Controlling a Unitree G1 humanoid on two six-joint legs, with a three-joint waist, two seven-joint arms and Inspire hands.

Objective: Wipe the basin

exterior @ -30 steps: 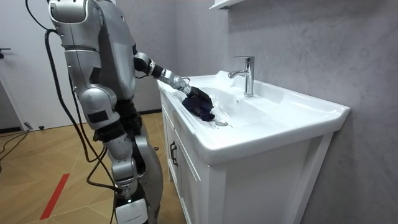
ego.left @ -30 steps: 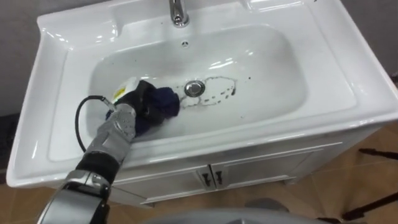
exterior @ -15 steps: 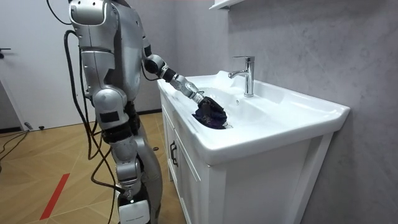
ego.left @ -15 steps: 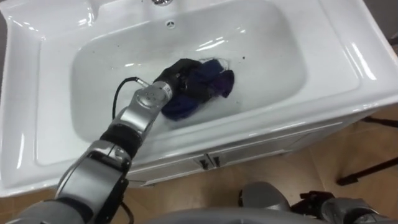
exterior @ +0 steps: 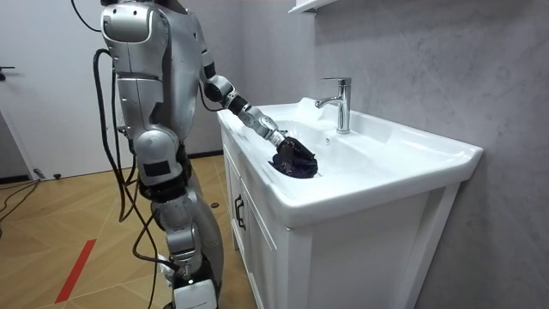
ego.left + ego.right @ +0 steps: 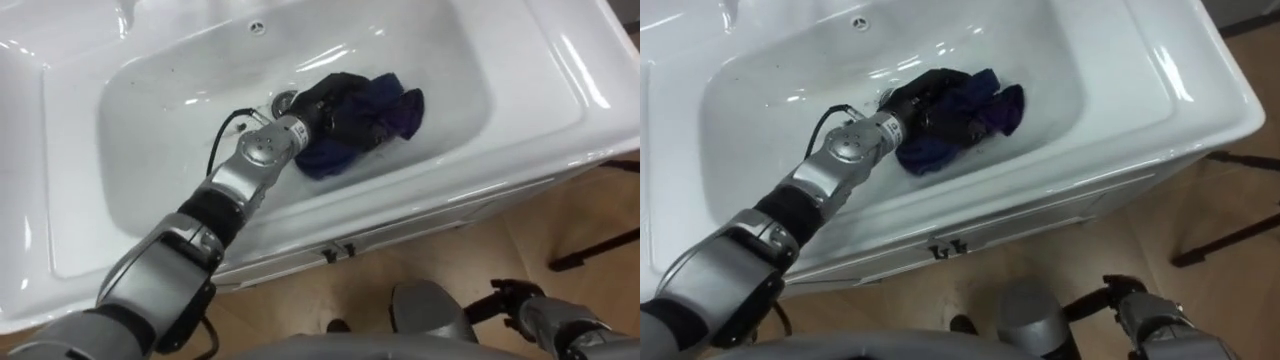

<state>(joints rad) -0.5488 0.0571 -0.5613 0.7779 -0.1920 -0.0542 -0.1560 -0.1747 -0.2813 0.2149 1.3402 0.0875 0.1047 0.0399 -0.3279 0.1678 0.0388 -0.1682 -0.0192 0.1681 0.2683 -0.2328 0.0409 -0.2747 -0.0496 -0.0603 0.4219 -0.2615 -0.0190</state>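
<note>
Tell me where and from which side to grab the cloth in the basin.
Grip the bunched left part of the dark blue cloth, from above on the robot's left, where the left hand is closed on it; it lies crumpled in the basin, and its thin right lobes would probably slip.

shell: silver-grey | forearm: silver, black band | left hand (image 6: 325,100): black | cable: black

White ceramic basin (image 6: 60,150) is sitting on a white vanity cabinet (image 5: 343,257). Dark blue cloth (image 6: 395,112) is lying bunched in the bowl, under and just past the left hand (image 6: 332,100). Drain (image 6: 285,100) is peeking out just behind the hand. Chrome tap (image 5: 340,103) is standing on the back rim, beyond the hand.
</note>
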